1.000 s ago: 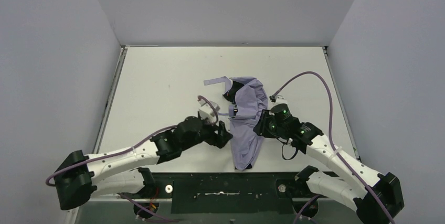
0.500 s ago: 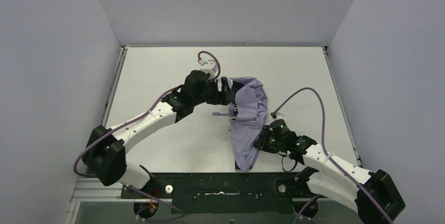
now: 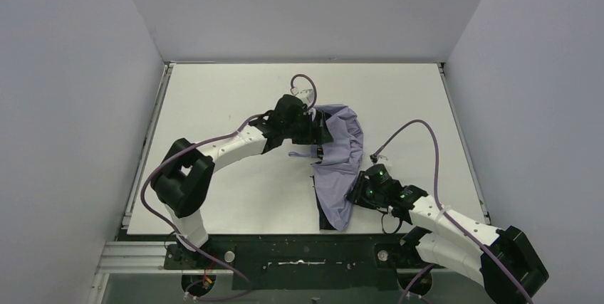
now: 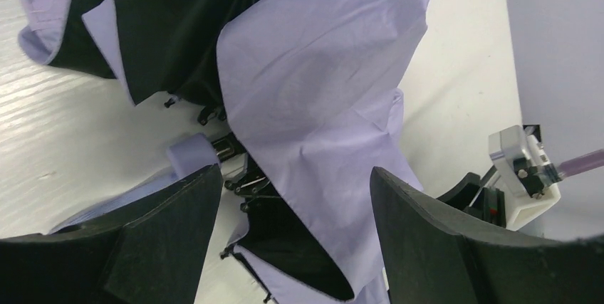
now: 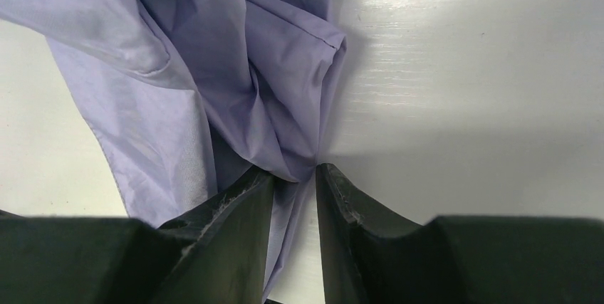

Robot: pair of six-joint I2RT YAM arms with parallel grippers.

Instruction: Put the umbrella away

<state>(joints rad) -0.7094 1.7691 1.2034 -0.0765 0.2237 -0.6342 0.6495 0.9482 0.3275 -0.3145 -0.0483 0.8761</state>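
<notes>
The umbrella (image 3: pixel 340 154) lies loosely bunched on the white table, its pale lavender fabric running from mid-table toward the near edge, with black lining showing. My left gripper (image 3: pixel 318 129) hovers at its far upper end, jaws wide open. In the left wrist view the lavender fabric (image 4: pixel 320 83) and black ribs pass between the open gripper (image 4: pixel 292 204) without being pinched. A small lavender end piece (image 4: pixel 189 156) lies by the left finger. My right gripper (image 3: pixel 355 194) is at the fabric's right edge. In the right wrist view that gripper (image 5: pixel 297 176) is partly open around a fold of the fabric (image 5: pixel 214 69).
Grey walls close in the table (image 3: pixel 214 97) on three sides. A purple cable (image 3: pixel 420 129) loops above the right arm. The right arm's white wrist camera block (image 4: pixel 520 169) shows just beyond the umbrella in the left wrist view.
My left arm swung from the umbrella's near left side up to its far end. The right gripper drew back toward the near edge along the fabric.
</notes>
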